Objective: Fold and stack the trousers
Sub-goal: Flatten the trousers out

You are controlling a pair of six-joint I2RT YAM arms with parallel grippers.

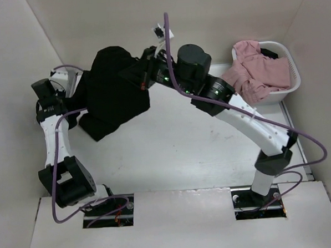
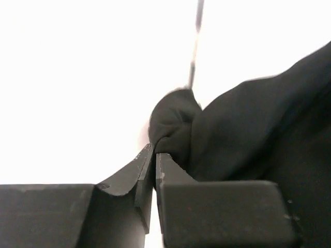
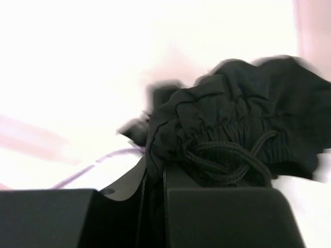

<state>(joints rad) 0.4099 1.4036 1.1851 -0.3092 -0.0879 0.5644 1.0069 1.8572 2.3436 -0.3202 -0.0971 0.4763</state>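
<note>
The black trousers (image 1: 111, 88) hang bunched over the back left of the table, their lower part resting on the tabletop. My left gripper (image 1: 81, 84) is at their left edge. In the left wrist view it (image 2: 154, 151) is shut, with a fold of the black fabric (image 2: 176, 124) pinched at its tips. My right gripper (image 1: 140, 70) is at the trousers' upper right edge. Seen from the right wrist, it (image 3: 155, 173) is shut on the gathered waistband (image 3: 207, 124), and the drawstring (image 3: 227, 155) loops over one finger.
A white laundry basket (image 1: 294, 78) stands at the back right with a pink garment (image 1: 257, 72) spilling over its rim. Walls close in on the left, back and right. Purple cables trail along both arms.
</note>
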